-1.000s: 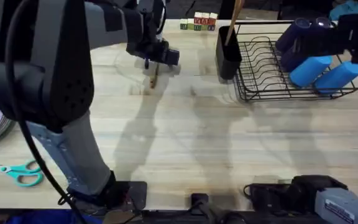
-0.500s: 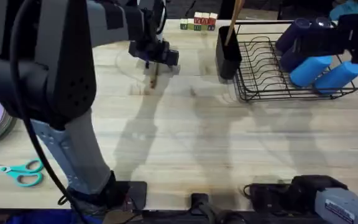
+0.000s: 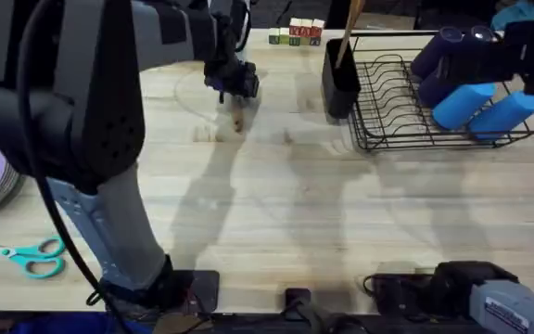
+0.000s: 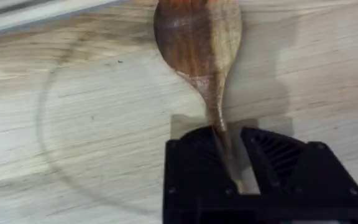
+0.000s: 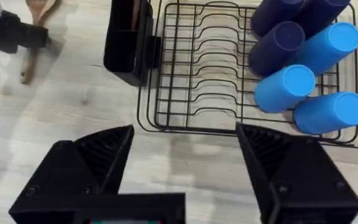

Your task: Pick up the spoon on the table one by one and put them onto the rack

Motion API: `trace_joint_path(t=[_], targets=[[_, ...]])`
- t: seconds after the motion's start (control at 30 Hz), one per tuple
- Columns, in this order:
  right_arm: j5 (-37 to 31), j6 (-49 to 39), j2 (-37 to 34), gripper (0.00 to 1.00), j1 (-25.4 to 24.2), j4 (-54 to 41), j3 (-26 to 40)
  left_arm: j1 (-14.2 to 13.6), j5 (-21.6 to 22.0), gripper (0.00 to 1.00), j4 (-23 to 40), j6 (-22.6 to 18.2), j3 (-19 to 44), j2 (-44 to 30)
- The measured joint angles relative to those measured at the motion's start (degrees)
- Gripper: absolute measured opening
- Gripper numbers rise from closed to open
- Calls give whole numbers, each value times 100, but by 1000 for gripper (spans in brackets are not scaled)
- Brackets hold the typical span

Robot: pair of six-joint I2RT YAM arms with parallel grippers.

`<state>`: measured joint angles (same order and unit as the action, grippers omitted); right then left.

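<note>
The left gripper (image 4: 229, 163) is closing its two black fingers around the slim handle of the dark wooden spoon (image 4: 199, 43), low on the neck just below the bowl. The spoon lies on the pale table (image 3: 276, 213) at its far side, well apart from the black wire rack (image 3: 425, 107). A second spoon (image 3: 349, 26) already stands upright in the black caddy (image 3: 339, 79) on the near end of that rack.

The grip looks risky to me. The handle is thin and round, and the fingers will pinch it close to the heavy bowl, so the spoon could swivel or droop once it leaves the wood. If it tips, the long handle might catch the caddy's rim on the way in, or knock the spoon standing there. It could also slide out and clatter back down.

The right gripper (image 5: 182, 165) hangs with its fingers wide apart, holding nothing, just in front of the rack. Blue cups (image 5: 303, 62) are stacked at the rack's other end. If the left arm swings across, the two arms might crowd each other near the caddy
</note>
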<state>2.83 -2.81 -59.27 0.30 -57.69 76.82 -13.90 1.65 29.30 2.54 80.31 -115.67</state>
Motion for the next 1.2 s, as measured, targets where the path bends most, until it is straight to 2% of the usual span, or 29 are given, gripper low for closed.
trace_joint_path(t=[0.1, 0.23, 0.67, 0.8, 1.07, 1.2], targets=[[0, 0, 0, 992, 0, 1, 0, -1, 3, 194, -18, -10, 0, -1], [0, 0, 0, 992, 0, 0, 0, -5, 9, 48, -62, -41, 0, 1], [0, 0, 0, 992, 0, 0, 0, -6, 13, 41, -42, -41, -2, 23], [0, 0, 0, 992, 0, 0, 0, -8, 151, 41, 57, -43, -75, 129], [0, 0, 0, 993, 0, 0, 0, -10, 185, 43, 156, -45, -205, 855], [-1, 0, 0, 993, 0, 0, 0, -10, -159, 43, 46, -44, -205, 1526]])
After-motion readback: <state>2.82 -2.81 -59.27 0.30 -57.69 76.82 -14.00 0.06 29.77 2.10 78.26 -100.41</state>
